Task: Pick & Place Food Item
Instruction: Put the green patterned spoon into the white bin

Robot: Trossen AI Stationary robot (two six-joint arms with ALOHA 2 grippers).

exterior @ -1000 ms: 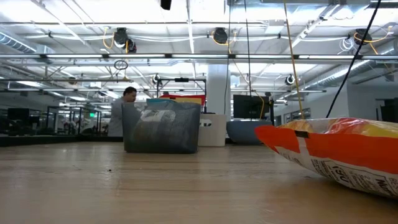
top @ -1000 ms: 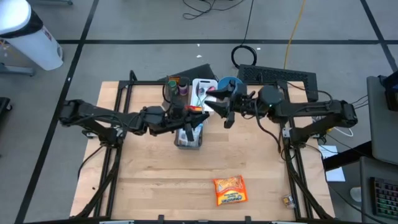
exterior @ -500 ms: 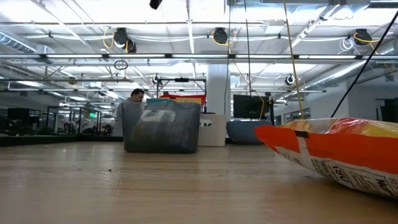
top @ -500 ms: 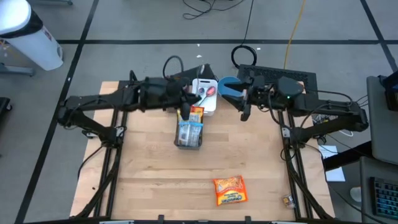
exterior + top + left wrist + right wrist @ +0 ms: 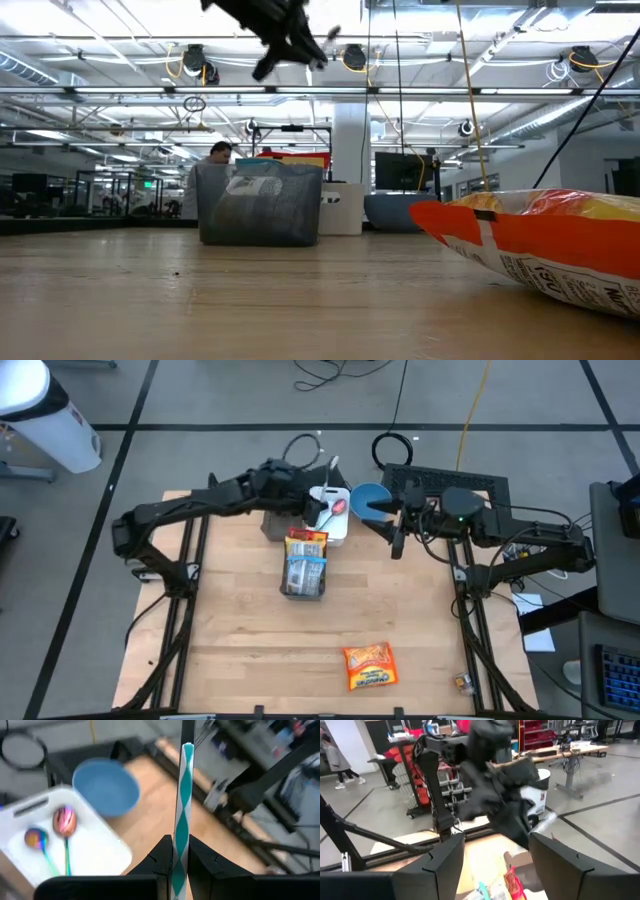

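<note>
Carrying a spoon with a striped handle (image 5: 180,815), left hand (image 5: 176,851) pinches it above the white tray (image 5: 330,525) at the desk's far edge. Right hand (image 5: 496,851) waits spread beside the blue bowl (image 5: 366,498). Chip bag (image 5: 370,666) lies untouched near front; next: set spoon down, likely tray.

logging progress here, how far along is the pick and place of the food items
Partly done. The mesh basket already holds upright snack packs. In hand: the left gripper is shut on a spoon with a teal-striped handle, raised over the white tray. The right gripper hangs open and empty near the blue bowl. Left: the orange chip bag lies on the table, outside the basket.
</note>
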